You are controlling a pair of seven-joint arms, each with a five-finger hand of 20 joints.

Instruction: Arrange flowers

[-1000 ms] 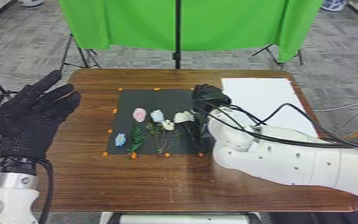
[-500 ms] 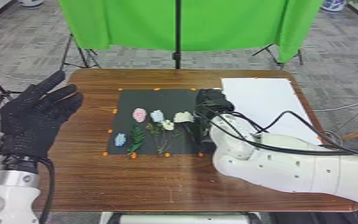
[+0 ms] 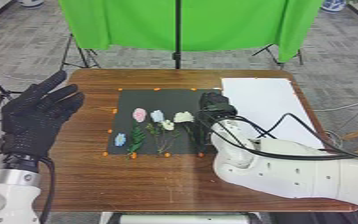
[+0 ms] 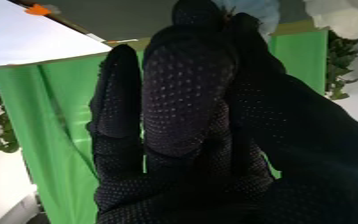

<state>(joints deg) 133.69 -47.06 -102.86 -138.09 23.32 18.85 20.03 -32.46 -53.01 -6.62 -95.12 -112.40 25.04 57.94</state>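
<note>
Flowers lie across the dark mat — right hand at its edge.
Here's the pink flower point(image 3: 140, 115), the pale blue one point(image 3: 157, 116), the cream one point(image 3: 167, 125) and the white one point(image 3: 183, 117), with a blue flower point(image 3: 120, 139) beside the green leaf point(image 3: 137, 137), all on the dark mat point(image 3: 149, 96); a white sheet point(image 3: 264, 100) lies to its right on the brown table point(image 3: 131, 185), green cloth point(image 3: 122, 25) hanging beyond over grey carpet point(image 3: 24, 50). The right hand point(image 3: 214, 107) is over the mat's right side — whether it's open or pinching anything, I can't tell. The left hand point(image 3: 35, 115) is spread at the table's left edge.
</note>
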